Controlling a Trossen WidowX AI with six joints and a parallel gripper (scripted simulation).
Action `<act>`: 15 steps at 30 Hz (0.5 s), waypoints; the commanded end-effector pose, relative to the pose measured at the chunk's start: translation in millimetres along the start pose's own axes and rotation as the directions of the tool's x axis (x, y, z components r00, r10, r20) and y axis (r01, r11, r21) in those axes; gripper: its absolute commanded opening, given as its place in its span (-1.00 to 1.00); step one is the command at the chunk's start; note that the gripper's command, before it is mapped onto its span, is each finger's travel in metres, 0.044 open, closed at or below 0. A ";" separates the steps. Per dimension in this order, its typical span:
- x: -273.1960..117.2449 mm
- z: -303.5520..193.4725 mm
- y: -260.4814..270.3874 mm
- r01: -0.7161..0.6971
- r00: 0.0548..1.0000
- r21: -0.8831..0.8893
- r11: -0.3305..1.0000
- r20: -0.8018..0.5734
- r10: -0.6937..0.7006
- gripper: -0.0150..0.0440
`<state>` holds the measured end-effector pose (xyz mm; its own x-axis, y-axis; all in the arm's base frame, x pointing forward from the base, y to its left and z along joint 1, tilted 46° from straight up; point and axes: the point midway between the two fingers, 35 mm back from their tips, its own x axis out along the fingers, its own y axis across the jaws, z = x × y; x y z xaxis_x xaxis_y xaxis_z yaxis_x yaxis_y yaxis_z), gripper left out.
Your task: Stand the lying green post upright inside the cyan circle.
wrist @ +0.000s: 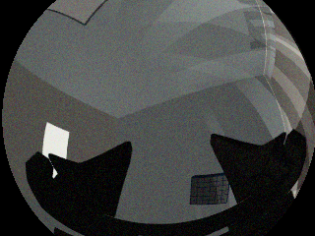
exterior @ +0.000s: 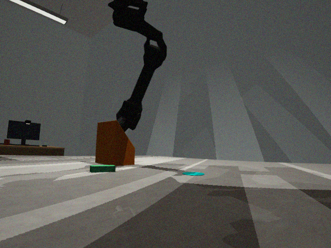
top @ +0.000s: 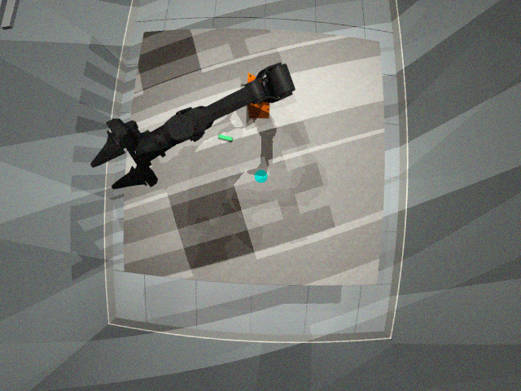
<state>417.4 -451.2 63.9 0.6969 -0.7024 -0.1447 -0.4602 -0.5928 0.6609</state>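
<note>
The green post (top: pixel 225 137) (exterior: pixel 102 168) lies flat on the table, a little in front of the arm's orange base. The cyan circle (top: pixel 260 176) (exterior: pixel 193 173) is a flat disc on the table, to the right of the post in the top and exterior views. Nothing stands on it. My gripper (top: pixel 102 175) (wrist: pixel 171 143) is open with nothing between its fingers. It is raised high, far to the left of the post and circle in the top view. Its fingertips are cut off at the top of the exterior view. The wrist view shows neither post nor circle.
The orange base (top: pixel 258 110) (exterior: pixel 110 144) stands behind the post. The black arm (top: pixel 227 101) (exterior: pixel 144 82) reaches up and to the left from it. A desk with a monitor (exterior: pixel 24 129) is in the far background. Light and dark shadow bands cross the table.
</note>
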 end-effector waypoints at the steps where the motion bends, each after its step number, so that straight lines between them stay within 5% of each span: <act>1: -0.2 0.6 -0.8 0.004 1.000 -0.010 1.000 0.003 -0.004 0.78; 6: -5.8 16.9 -20.4 0.113 0.993 -0.264 0.958 0.072 -0.097 0.33; 15: -27.0 49.4 -60.7 0.352 0.934 -0.684 0.639 0.210 -0.289 0.30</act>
<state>405.2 -427.0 4.9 0.6786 -0.6105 -0.4083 0.1377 -0.4403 0.8872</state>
